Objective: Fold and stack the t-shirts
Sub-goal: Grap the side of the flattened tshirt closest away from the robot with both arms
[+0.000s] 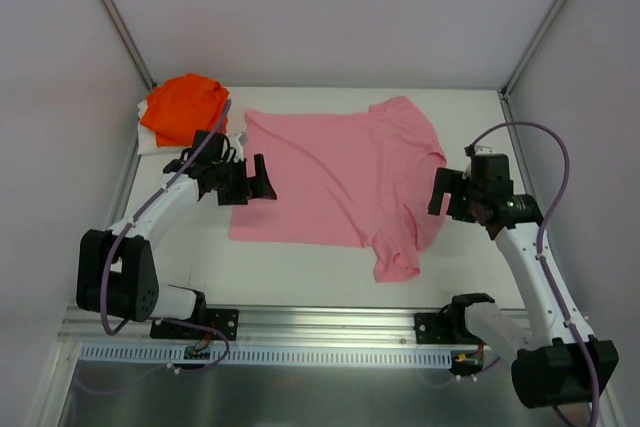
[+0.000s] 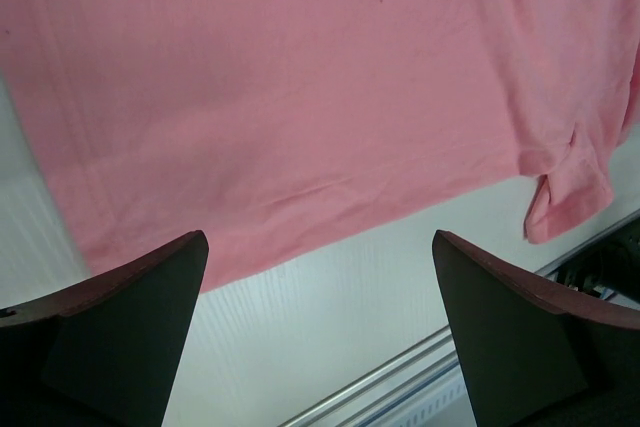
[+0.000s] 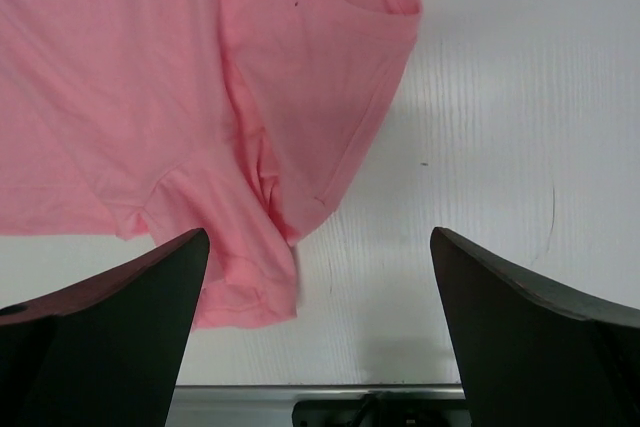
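Note:
The light pink t-shirt [image 1: 335, 172] lies spread flat in the middle of the table, its neck end toward the right and one sleeve [image 1: 397, 257] pointing at the near edge. It fills the top of the left wrist view [image 2: 300, 87] and the upper left of the right wrist view [image 3: 180, 97]. The bright orange t-shirt [image 1: 182, 107] lies bunched at the far left corner. My left gripper [image 1: 256, 181] is open and empty over the pink shirt's left hem. My right gripper [image 1: 440, 192] is open and empty just right of the shirt's neck side.
Something white [image 1: 148, 137] shows under the orange shirt. Grey walls with metal posts [image 1: 115, 17] close in the back and sides. A metal rail [image 1: 330, 322] runs along the near edge of the white table [image 1: 300, 272].

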Controlling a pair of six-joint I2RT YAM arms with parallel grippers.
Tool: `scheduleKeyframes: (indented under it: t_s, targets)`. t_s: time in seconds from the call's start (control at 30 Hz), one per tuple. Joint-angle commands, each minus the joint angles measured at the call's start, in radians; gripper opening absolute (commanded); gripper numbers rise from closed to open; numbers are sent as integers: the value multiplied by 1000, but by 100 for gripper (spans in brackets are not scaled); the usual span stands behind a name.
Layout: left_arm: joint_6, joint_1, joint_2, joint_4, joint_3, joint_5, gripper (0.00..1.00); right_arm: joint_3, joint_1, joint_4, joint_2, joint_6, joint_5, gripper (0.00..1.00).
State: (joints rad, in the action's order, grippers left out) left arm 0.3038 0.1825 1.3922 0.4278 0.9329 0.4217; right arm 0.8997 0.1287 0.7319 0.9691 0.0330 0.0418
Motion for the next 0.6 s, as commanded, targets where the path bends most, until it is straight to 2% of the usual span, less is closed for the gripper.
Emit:
scheduleKeyframes:
  t_s: [0.0, 0.1, 0.23, 0.37, 0.57]
  targets:
    - [34, 3, -109, -17, -86, 40, 99, -31, 26, 109, -87, -65, 18, 99]
    - [47, 9, -163, -32, -161, 35, 99, -71, 45, 164, -128, -87, 0, 100]
    - [77, 15, -205, -52, -223, 38, 98, -105, 98, 159, -107, -93, -66, 100]
    - [60, 15, -234, -44, -217, -6, 99, -113, 127, 130, -47, -91, -98, 99]
    - [38, 15, -187, -44, -178, -37, 99, -102, 157, 29, 11, -123, -172, 99]
